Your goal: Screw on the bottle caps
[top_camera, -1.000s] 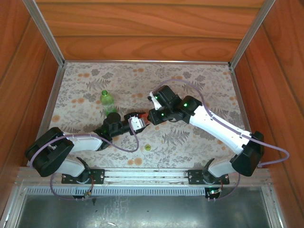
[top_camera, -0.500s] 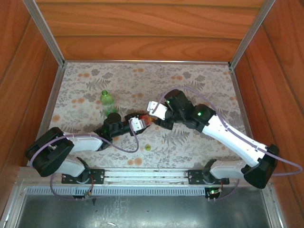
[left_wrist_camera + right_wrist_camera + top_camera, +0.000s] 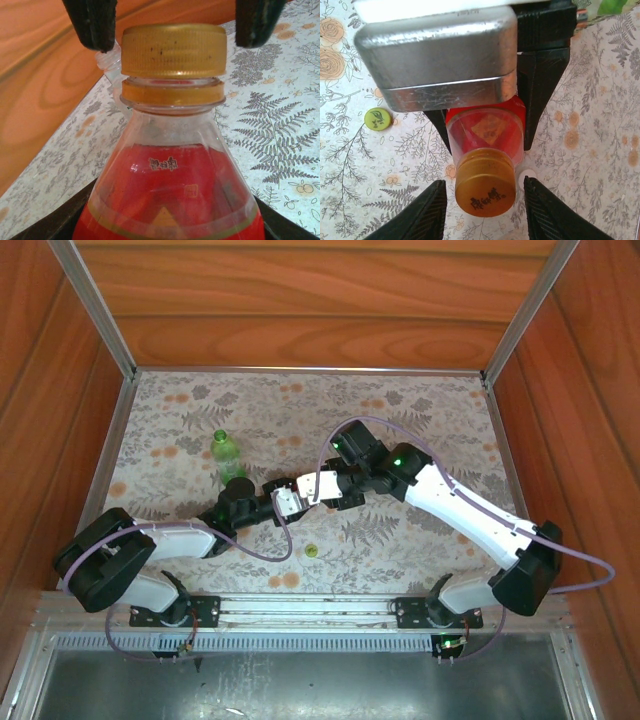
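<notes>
Swung back in since a moment ago, my right gripper (image 3: 484, 182) stands open astride the cap (image 3: 485, 189), untouching, the bottle (image 3: 170, 192) pointing neck-first at it, clamped in my left gripper (image 3: 291, 499) over the table (image 3: 420, 410) middle.

The red bottle (image 3: 487, 130), orange cap (image 3: 485, 187) on, sits at centre, clamped by the left hand (image 3: 487, 145) from 12 o'clock. The right hand (image 3: 484, 181) straddles the cap, fingers clear. A yellow-green cap (image 3: 378, 119) lies at 9 o'clock.
</notes>
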Robot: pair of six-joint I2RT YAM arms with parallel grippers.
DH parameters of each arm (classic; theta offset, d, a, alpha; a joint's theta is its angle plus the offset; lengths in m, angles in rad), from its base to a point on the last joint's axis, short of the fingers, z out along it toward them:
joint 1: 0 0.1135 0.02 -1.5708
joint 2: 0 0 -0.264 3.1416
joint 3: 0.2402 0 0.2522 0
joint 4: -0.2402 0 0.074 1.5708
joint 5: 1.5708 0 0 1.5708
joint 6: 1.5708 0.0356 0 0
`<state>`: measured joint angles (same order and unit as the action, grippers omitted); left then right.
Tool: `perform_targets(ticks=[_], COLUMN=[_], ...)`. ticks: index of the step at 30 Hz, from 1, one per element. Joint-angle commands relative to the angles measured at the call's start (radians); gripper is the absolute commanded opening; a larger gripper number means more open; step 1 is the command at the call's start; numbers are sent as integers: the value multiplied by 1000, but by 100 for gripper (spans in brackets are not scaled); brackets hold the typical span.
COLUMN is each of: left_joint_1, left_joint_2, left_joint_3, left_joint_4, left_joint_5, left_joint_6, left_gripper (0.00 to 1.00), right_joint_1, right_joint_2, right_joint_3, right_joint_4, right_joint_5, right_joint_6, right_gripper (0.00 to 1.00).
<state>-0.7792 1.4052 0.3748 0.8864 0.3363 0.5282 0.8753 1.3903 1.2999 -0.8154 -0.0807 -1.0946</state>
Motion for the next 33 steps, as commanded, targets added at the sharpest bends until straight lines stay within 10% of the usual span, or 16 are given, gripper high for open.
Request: perform_targets(ticks=[1,12,24,28,33], left_joint_1=[-8,-7,-8,-8,-7], left_joint_2=[12,7,12,18,14], left_joint_3=[-25,-26,-23,-19,-22], left_joint_4=[-59,-59,-60,-59,-58], left_joint_5=[10,12,13,24,15], left_joint_6=[6,5,6,0,5], left_gripper=[58,58,58,58,58], right_joint_1=[-7,-10,-10,-10,-10], right_joint_2=[12,-15,-5,18,-30], right_joint_3=[3,-54,-9,19,-27], right_joint_4=[-14,87,126,31,96], right_joint_5=[-16,-1,17,39,72], right_joint_6=[-65,116,1636,1663,1292], right_gripper=[42,22,0,4,34])
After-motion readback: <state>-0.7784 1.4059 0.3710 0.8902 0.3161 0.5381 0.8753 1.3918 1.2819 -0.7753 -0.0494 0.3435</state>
